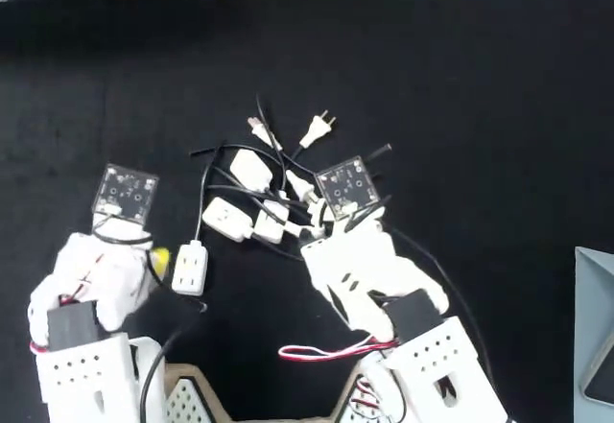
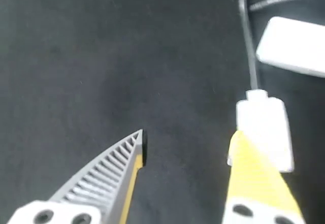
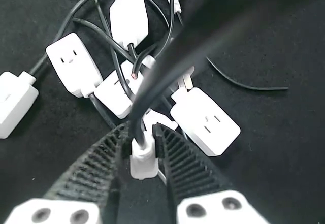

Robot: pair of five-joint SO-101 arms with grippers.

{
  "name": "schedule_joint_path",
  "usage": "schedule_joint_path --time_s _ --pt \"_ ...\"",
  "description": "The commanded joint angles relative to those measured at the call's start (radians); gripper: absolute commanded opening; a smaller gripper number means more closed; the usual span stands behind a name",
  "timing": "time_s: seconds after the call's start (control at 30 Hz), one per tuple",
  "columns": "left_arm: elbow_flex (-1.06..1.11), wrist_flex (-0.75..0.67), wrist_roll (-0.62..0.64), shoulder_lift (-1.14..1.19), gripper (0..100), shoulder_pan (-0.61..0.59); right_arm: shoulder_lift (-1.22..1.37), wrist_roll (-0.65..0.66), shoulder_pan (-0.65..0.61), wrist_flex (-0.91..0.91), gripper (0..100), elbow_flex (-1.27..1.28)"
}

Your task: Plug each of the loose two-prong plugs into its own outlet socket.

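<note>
From overhead, I'm counting two loose plugs [image 1: 317, 130] lying upper centre on the tabletop [image 1: 480, 106], with four socket blocks [image 1: 226, 219] just below them.

On the left wrist view, my left pincer [image 2: 188, 142] is hanging released, its yellow finger just beside one block.

On the right wrist view, my right pincer [image 3: 141, 132] is gripping one white plug [image 3: 142, 163], with five blocks lying beyond.

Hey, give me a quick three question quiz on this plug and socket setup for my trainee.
1. True or false: the right gripper is shut on a white plug.
2. The left gripper is: A open, B shut on a cord, C shut on a socket.
3. Fill in: the table is ____ in colour.
Key: 1 true; 2 A; 3 black.
</note>
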Motion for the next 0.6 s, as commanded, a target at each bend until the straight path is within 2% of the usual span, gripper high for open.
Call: schedule_joint_path --time_s 0.0,0.23,0.43,0.57 --pt "-0.027 0.051 0.087 0.014 35 0.085 -0.007 0.008 -0.012 0.011 1.4 -0.059" --pt "-0.036 -0.071 0.169 0.275 35 0.180 -0.007 0.008 -0.012 0.005 1.4 -0.035" --pt "-0.067 -0.210 0.175 0.560 35 0.189 -0.007 0.008 -0.009 0.008 1.4 -0.033" --pt "-0.065 -0.310 0.175 0.701 30 0.193 -0.007 0.008 -0.008 0.011 1.3 -0.033"
